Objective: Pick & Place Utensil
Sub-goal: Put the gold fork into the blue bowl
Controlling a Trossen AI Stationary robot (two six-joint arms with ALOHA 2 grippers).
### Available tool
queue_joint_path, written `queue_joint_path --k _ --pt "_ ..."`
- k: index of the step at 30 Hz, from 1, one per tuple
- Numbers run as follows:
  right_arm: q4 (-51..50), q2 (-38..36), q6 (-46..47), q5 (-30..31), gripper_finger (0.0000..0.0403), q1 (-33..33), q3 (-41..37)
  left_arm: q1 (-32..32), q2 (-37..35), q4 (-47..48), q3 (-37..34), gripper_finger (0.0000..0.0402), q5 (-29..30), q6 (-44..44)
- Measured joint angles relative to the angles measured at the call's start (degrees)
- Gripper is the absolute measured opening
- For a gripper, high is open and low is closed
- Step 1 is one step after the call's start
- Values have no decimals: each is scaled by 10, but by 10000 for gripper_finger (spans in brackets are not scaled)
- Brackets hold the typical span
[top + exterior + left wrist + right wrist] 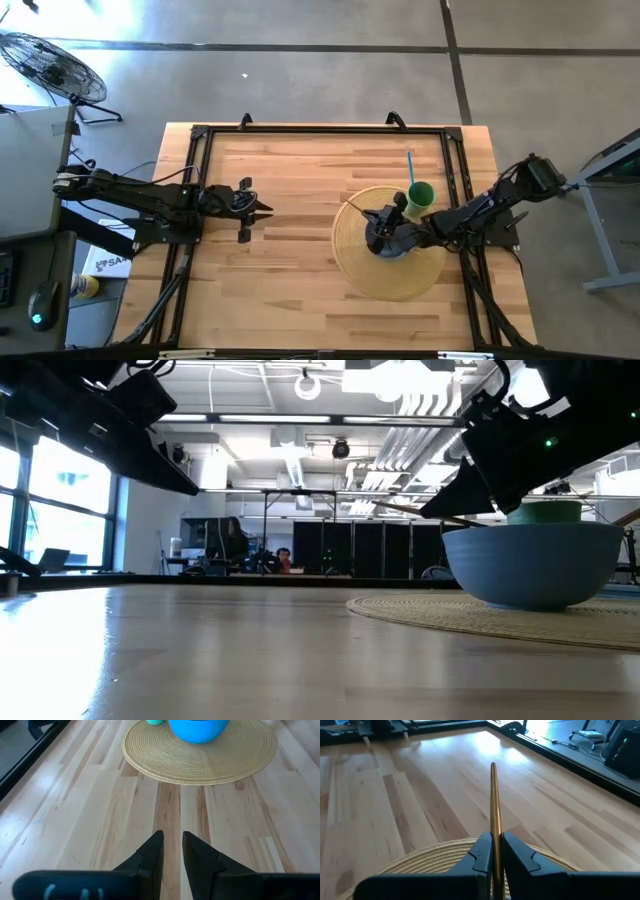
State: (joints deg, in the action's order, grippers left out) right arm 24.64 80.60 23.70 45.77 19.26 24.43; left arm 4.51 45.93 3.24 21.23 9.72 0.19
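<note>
A slim gold-coloured utensil [493, 800] sticks out forward from my right gripper [494, 847], which is shut on it. That gripper hangs over the blue bowl [530, 565] on the round woven placemat [355, 265], at the table's right. In the high view the utensil's shaft [358, 213] points from the right gripper [383, 232] toward the table's left and far side. Its other end is hidden behind the fingers. My left gripper [172, 847] waits slightly open above bare wood at the table's left [258, 208]. My right gripper pinches the utensil's thin shaft [493, 842] between its two fingers, and the shaft lies along them. Its free end [493, 766] reaches well past the fingertips. The shaft is lifted clear, about level above the placemat, as the low view shows [415, 512]. The gripper hides the other end.
A green cup [421, 193] with a blue straw [409, 166] stands on the placemat's far right edge, close beside the bowl and my right arm. A black frame [320, 130] runs around the table top. Bare wood lies between the two grippers [300, 220].
</note>
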Motion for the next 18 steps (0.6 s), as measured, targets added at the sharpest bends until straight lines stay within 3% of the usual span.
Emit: queue_joint_path --k 18 --pt "-21 0 -9 3 23 7 0 0 0 0 0 66 0 0"
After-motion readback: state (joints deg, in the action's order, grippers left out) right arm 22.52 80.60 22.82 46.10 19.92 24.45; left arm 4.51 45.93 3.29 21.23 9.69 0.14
